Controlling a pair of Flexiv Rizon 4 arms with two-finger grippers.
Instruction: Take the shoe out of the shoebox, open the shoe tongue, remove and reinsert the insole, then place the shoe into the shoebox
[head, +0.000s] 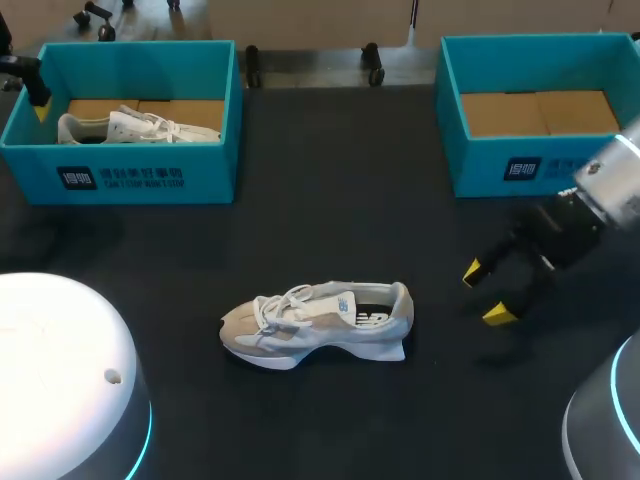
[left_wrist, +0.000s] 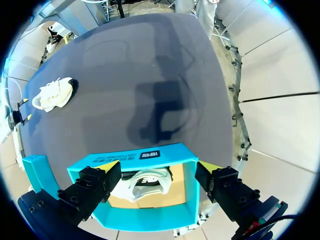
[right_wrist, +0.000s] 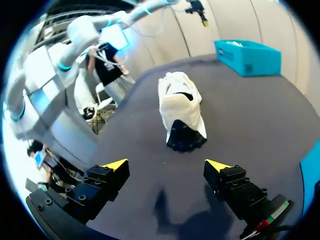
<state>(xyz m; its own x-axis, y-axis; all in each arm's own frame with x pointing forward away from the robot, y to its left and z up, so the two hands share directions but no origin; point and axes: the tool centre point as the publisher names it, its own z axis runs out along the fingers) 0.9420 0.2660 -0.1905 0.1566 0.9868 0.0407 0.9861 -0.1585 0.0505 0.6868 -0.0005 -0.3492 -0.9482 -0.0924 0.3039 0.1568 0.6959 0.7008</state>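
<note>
Lying upright at centre of the table (head: 330, 180), the shoe (head: 320, 322) has the right gripper (head: 485, 293), fingers spread, well apart at its 3 o'clock heel end; judged risk: a one-sided nudge on the heel would skid it instead of securing it.

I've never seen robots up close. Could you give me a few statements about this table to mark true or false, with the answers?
1. A shoe lies on the table, outside both boxes. True.
2. The right box holds a shoe. False: only its brown floor shows; the second shoe is in the left box.
3. The right gripper is shut on the shoe. False: it is open and apart from the shoe, off its heel end.
4. The left gripper is open above the left box. True.
</note>
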